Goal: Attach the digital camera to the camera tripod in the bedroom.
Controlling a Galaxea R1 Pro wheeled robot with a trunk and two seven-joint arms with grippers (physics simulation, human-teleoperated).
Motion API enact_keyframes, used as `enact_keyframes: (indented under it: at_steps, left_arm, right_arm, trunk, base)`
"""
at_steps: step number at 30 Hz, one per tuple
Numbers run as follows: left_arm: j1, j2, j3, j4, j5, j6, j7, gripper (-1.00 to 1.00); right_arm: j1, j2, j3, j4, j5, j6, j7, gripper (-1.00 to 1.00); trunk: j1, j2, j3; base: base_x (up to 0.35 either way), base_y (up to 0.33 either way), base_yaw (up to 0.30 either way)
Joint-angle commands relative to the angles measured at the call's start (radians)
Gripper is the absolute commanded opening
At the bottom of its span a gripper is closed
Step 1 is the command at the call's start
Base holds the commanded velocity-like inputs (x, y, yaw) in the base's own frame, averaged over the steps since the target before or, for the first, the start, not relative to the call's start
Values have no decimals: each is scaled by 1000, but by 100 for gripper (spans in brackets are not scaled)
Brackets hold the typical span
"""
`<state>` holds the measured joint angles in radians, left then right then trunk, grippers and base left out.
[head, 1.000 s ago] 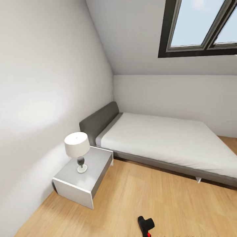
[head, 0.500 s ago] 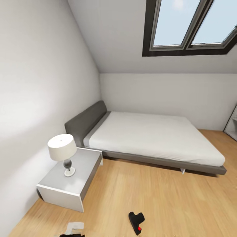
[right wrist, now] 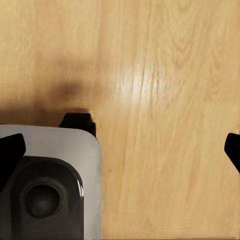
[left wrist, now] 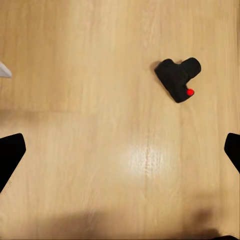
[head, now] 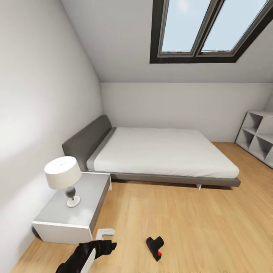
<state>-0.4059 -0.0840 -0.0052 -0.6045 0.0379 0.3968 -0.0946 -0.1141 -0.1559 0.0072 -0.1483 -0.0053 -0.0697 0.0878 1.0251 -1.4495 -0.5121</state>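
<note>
The digital camera is seen lying on the wood floor, near the bedside counter and in front of the bed. The fingers of the left gripper are spread wide, nothing held; likewise the right gripper.

Matte-black digital camera with red button, light wood floor, grey-framed white bed

You face a bedroom: the grey-framed bed stands against the far wall under a skylight. A lamp sits on the nightstand at left. The digital camera lies on the wood floor, near your left arm. White shelves stand at right.
</note>
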Motion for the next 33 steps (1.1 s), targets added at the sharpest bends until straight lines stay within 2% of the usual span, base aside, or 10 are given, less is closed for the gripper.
enact_keyframes:
  at_steps: [1,6,18,19,20,24,33]
  left_arm:
    - [0,-2,-1,-2,3,6,-1,100]
    - [1,-12,-13,-4,0,7,-2,100]
    - [2,-13,-18,-4,0,11,-7,100]
    - [2,-13,-22,-4,0,11,-7,100]
    - [2,-12,-56,-4,1,11,-8,100]
    - [1,-12,-86,-4,4,11,-7,100]
    - [2,-11,-99,-4,6,11,-7,100]
  right_arm:
    - [-1,0,0,1,-1,-4,3,100]
    - [-1,2,-1,1,0,-38,3,100]
    - [-1,0,-4,1,-1,-50,4,100]
    - [-1,0,-4,1,-1,-50,4,100]
    - [-1,-1,-4,1,-1,-51,4,100]
    - [-1,-1,-4,1,-1,-51,4,100]
    - [-1,-2,-4,1,-1,-50,4,100]
  trunk:
    - [0,-1,-2]
    - [0,-1,-6]
    - [0,-1,-17]
    - [0,-1,-18]
    - [0,-1,-19]
    - [0,-1,-23]
    - [0,-1,-31]
  base:
    - [-5,324,-252]
    - [29,328,-252]
    - [82,331,-252]
    - [93,331,-252]
    - [109,330,-252]
    - [118,329,-252]
    - [128,326,-252]
